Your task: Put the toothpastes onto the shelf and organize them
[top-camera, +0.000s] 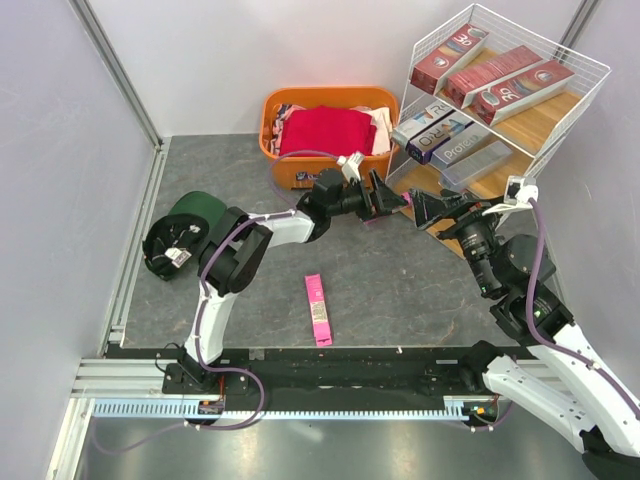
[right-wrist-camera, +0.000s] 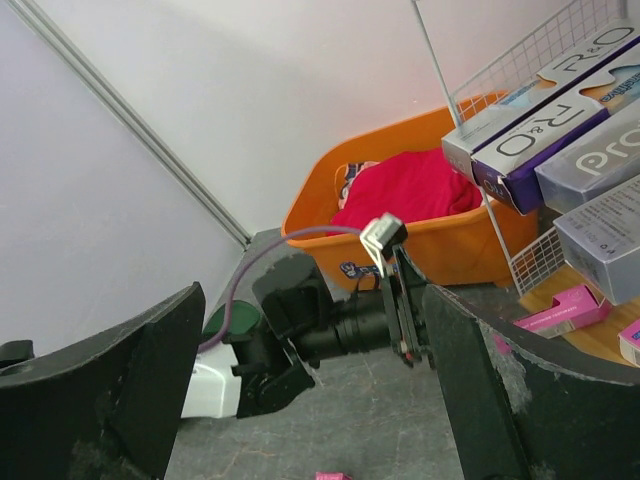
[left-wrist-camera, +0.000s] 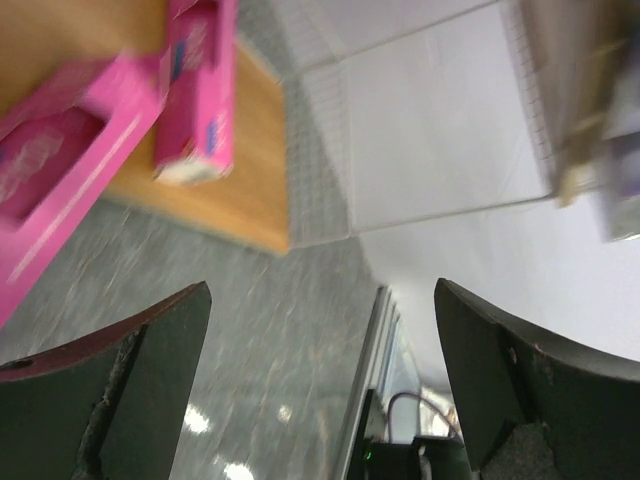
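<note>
- While the left end effector (top-camera: 388, 200) and the right end effector (top-camera: 420, 207) are above the desk (top-camera: 410, 290), the left well below the right, near but apart, we see both just in front of the shelf (top-camera: 548, 120).
- In the blurred left wrist view, the left fingers (left-wrist-camera: 150, 370) are spread wide with nothing between them.
- In the right wrist view, the right fingers (right-wrist-camera: 120, 390) likewise stand wide and carry nothing; the left arm's tip shows in the gap.
- One pink toothpaste (top-camera: 318, 309) lies flat on the desk, well apart from both end effectors and nearer the arm bases.
- Two more pink boxes (left-wrist-camera: 195, 90) rest on a wooden board of the shelf, up and to the left of the left fingers in that wrist view.
- Three dark red boxes (top-camera: 490, 72) lie side by side on the top board, and white, purple and grey boxes (top-camera: 440, 135) lie on the middle one.
- An orange basket (top-camera: 285, 160) holding red clothes (top-camera: 325, 130) stands just left of the shelf, behind the left end effector.
- A dark green object (top-camera: 195, 212) sits near the desk's left edge beside the left arm; we cannot tell what it is.
- Between the loose pink toothpaste and the shelf stand the two end effectors themselves.
</note>
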Motion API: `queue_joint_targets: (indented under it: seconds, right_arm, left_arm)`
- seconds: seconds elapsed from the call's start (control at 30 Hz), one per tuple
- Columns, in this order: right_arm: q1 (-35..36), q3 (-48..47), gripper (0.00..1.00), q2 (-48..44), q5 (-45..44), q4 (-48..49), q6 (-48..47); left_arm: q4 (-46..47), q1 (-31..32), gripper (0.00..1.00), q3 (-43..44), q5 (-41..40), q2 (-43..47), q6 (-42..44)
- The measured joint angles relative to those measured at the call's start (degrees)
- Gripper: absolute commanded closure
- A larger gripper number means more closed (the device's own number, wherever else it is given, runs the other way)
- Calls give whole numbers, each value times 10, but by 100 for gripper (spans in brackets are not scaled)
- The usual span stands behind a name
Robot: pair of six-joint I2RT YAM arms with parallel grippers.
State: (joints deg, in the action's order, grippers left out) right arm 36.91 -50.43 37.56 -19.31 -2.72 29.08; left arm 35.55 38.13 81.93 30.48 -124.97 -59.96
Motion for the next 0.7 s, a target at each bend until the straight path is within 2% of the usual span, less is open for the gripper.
queue_joint_targets:
  seconds: [0.23, 0.27, 0.33, 0.37, 0.43, 0.7]
  right_arm:
    - [0, 0, 2, -5, 0, 0, 0]
    - [0, 0, 2, -4, 0, 0, 0]
    - [0, 0, 2, -3, 0, 0, 0]
    - [0, 0, 2, -2, 0, 0, 0]
    - [0, 0, 2, 0, 0, 0, 0]
    - [0, 0, 2, 2, 0, 0, 0]
  left_arm:
    - [-67, 0, 12, -139, -55, 53, 45]
    - [-81, -1, 20, -153, -68, 67, 53]
    - [-100, -3, 30, -167, -87, 89, 65]
    - [-100, -5, 42, -169, -94, 97, 69]
    - [-97, -9, 55, -169, -102, 103, 74]
    - [-44, -45, 56, -177, -105, 60, 52]
